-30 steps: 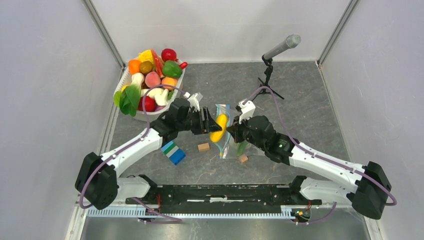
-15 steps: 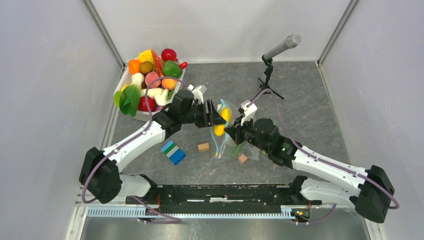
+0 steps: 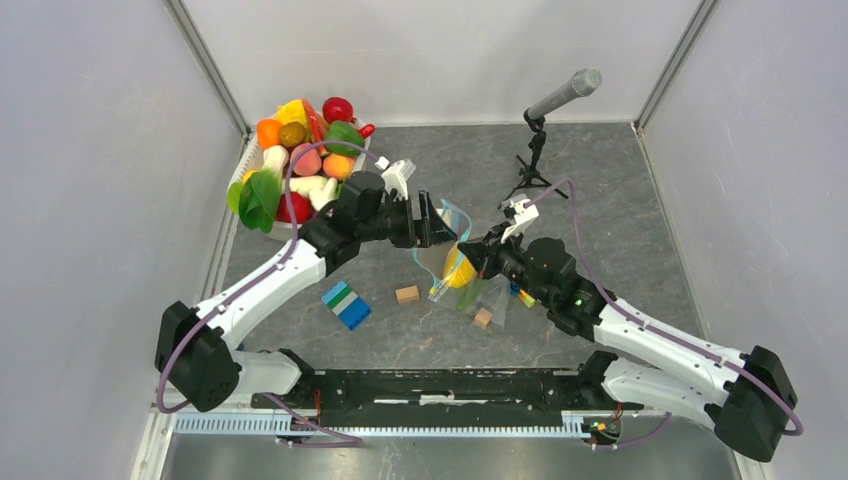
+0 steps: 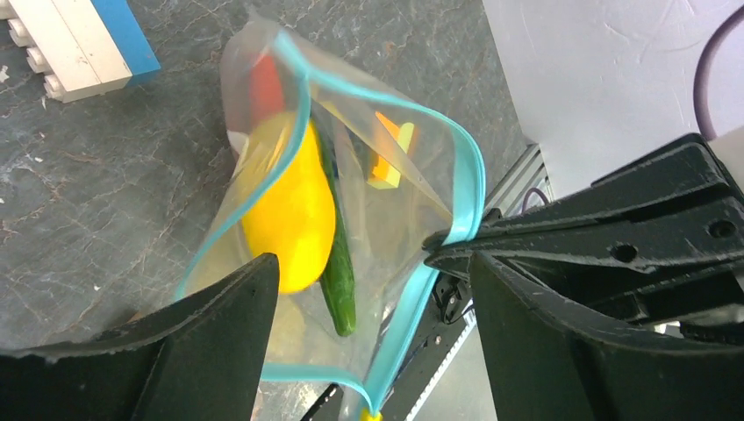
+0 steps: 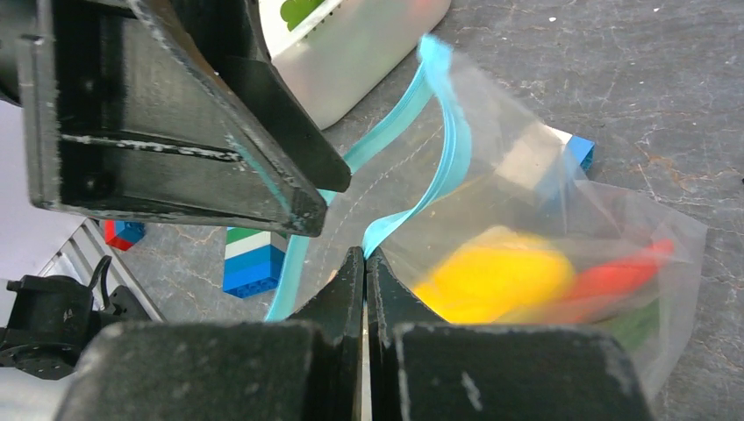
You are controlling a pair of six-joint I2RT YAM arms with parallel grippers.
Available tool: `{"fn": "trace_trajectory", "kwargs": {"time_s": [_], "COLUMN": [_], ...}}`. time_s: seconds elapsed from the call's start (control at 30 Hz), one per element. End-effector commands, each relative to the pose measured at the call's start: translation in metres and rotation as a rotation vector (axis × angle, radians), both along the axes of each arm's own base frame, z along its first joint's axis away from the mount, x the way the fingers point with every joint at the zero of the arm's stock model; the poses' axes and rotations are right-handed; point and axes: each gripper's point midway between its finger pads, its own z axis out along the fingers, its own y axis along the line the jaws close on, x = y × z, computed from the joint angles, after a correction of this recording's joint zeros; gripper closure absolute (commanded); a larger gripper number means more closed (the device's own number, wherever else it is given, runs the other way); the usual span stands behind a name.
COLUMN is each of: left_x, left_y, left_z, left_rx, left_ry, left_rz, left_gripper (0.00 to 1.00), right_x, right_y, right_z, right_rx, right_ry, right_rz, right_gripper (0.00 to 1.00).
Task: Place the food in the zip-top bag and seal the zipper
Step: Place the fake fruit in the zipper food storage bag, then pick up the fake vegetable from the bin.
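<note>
My right gripper (image 5: 364, 256) pinches the zipper (image 4: 474, 189), hanging the zip-top bag (image 3: 462, 275) over mid-bench with yellow food (image 4: 294, 210) inside. My left gripper (image 4: 368, 263) gapes empty at its mouth. Filling, I judge; next, fetch more food, far-left corner.
</note>
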Motion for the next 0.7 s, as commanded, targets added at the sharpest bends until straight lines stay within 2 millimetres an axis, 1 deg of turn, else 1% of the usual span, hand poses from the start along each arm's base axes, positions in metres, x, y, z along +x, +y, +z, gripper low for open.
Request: {"fn": "trace_trajectory", "kwargs": {"time_s": [0.0,0.03,0.13,0.2,0.3,0.33,0.4,0.47,0.53,0.57,0.63,0.67], "left_x": [-0.004,-0.004,-0.007,-0.003,0.019,0.03,0.056,0.078,0.097,0.107,0.121,0.127], "left_y": [0.001,0.002,0.009,0.022,0.059,0.074,0.112,0.142,0.166,0.182,0.206,0.213], "left_z": [0.039,0.041,0.058,0.069,0.069,0.067,0.058,0.049,0.041,0.036,0.036,0.034], "left_rx": [-0.023,-0.02,-0.02,0.032,0.238,0.314,0.484,0.583,0.614,0.635,0.685,0.716], "left_ry": [-0.126,-0.131,-0.202,-0.293,-0.421,-0.456,-0.471,-0.43,-0.36,-0.324,-0.301,-0.303], "left_rz": [-0.043,-0.044,-0.043,-0.02,0.104,0.164,0.317,0.407,0.457,0.494,0.558,0.567], "left_gripper": [0.13,0.14,0.14,0.12,0.03,0.01,0.0,0.02,0.04,0.05,0.12,0.14], "right_x": [0.001,0.001,0.004,0.007,0.007,0.006,0.004,0.003,0.002,0.001,0.0,-0.001], "right_y": [0.0,-0.001,-0.006,-0.011,-0.014,-0.015,-0.014,-0.013,-0.012,-0.012,-0.011,-0.01], "right_z": [0.022,0.023,0.023,0.021,0.015,0.014,0.012,0.01,0.007,0.005,0.003,0.003], "right_rx": [0.078,0.08,0.071,0.053,0.033,0.033,0.034,0.031,0.024,0.02,0.019,0.02], "right_ry": [-0.044,-0.046,-0.054,-0.048,-0.039,-0.038,-0.032,-0.026,-0.018,-0.015,-0.011,-0.011], "right_rz": [0.004,0.001,-0.021,-0.047,-0.058,-0.056,-0.048,-0.039,-0.029,-0.024,-0.018,-0.013], "right_gripper": [1.0,1.0,1.0,1.0,1.0,1.0,1.0,1.0,1.0,1.0,1.0,1.0]}}
